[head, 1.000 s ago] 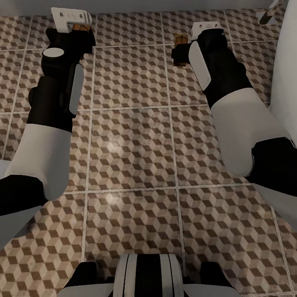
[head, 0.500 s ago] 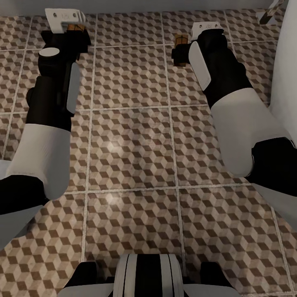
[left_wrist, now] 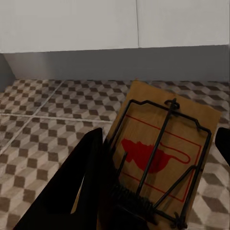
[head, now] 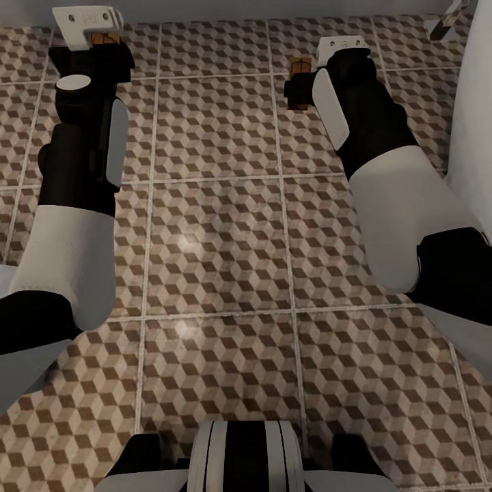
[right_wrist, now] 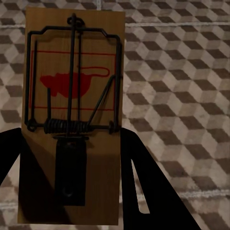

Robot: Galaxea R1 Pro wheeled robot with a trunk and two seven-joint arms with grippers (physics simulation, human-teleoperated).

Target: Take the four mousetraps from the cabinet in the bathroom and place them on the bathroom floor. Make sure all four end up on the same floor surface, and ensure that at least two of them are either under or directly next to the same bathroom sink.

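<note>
Two mousetraps in view, one per arm. Left end effector (left_wrist: 158, 191) is closed on a mousetrap (left_wrist: 163, 158): tan wood board w/ black wire bar, coil spring, red mouse print inside a red outline; it's held tilted above the bathroom floor (left_wrist: 52, 120), near a white cabinet front (left_wrist: 96, 24). Right end effector (right_wrist: 72, 191) grips 2nd mousetrap (right_wrist: 72, 86), same look, fingers (right_wrist: 148, 191) on both long edges, over the tiles. Head view: traps sit at arm tips, left (head: 101, 37) & right (head: 299, 68).
</note>
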